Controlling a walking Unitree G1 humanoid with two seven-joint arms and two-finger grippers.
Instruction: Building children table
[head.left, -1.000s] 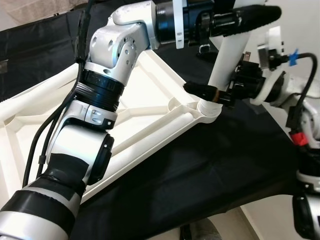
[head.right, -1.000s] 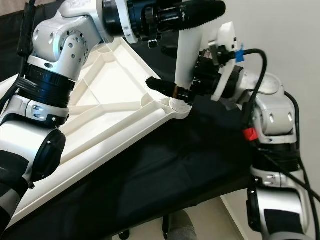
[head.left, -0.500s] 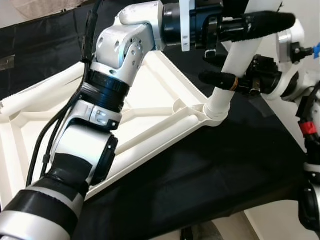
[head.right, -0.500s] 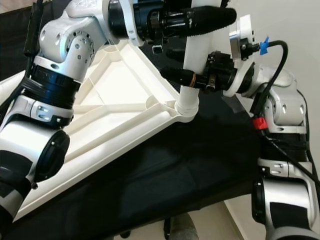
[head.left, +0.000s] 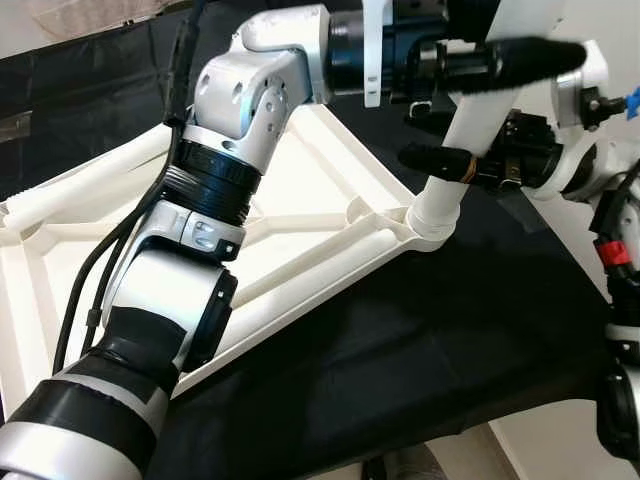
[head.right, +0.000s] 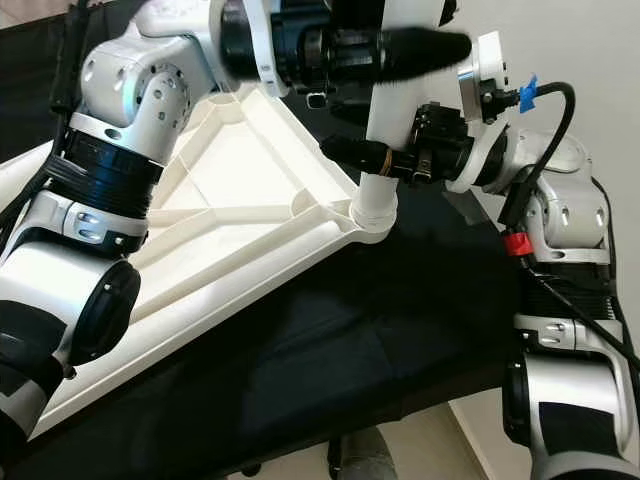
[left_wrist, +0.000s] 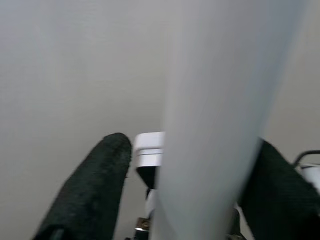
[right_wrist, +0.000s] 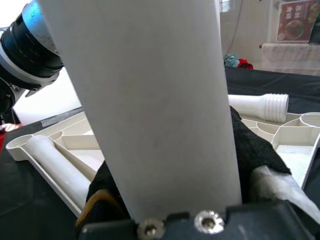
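I am working over a white plastic table panel (head.left: 330, 215) that is lying upside down on a black cloth (head.left: 420, 340), its ribbed underside facing up. A white leg (head.right: 385, 150) is standing nearly upright in the round socket (head.right: 372, 222) at the panel's right corner. My left gripper (head.right: 395, 45) is reaching across from the left and standing open around the leg high up, one black finger (left_wrist: 90, 190) on each side of it. My right gripper (head.left: 450, 160) is coming in from the right and squeezing the same leg lower down, just above the socket. A second leg (right_wrist: 260, 106) is lying on the far side of the panel, and another (right_wrist: 60, 167) is resting inside the frame.
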